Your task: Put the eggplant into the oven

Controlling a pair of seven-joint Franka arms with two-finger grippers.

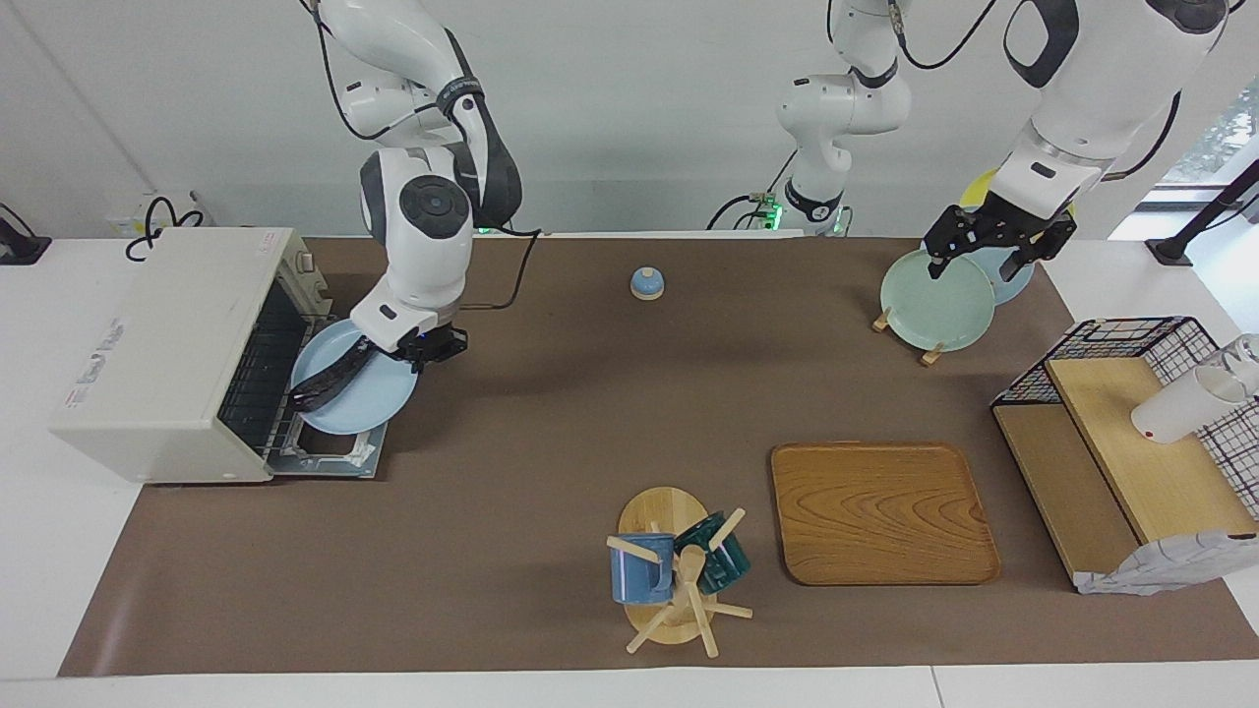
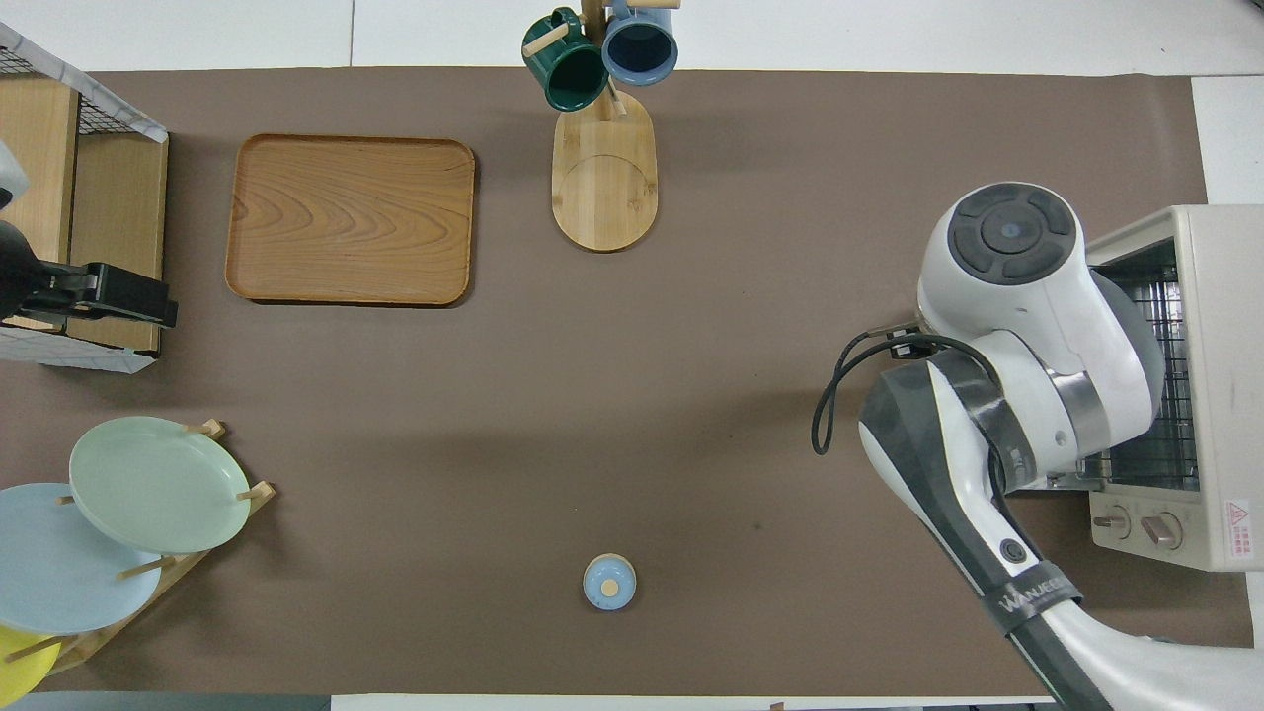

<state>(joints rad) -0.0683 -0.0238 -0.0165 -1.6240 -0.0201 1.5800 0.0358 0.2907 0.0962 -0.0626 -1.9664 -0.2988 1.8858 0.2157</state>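
The off-white oven (image 1: pixel 157 354) stands at the right arm's end of the table with its drop-down door (image 1: pixel 329 460) open flat; it also shows in the overhead view (image 2: pixel 1210 385). My right gripper (image 1: pixel 421 346) is shut on the rim of a light blue plate (image 1: pixel 369 408) and holds it over the open door, right at the oven's mouth. The dark eggplant (image 1: pixel 329 382) lies on the plate, its end at the plate's edge beside the wire rack (image 1: pixel 261 369). In the overhead view my right arm hides both plate and eggplant. My left gripper (image 1: pixel 989 251) waits high up near the plate rack.
A plate rack with a green plate (image 1: pixel 934 300) stands at the left arm's end, and a wire shelf (image 1: pixel 1131 433) beside it. A wooden tray (image 1: pixel 880 511), a mug tree (image 1: pixel 674 570) with two mugs and a small blue bell (image 1: pixel 646 283) lie mid-table.
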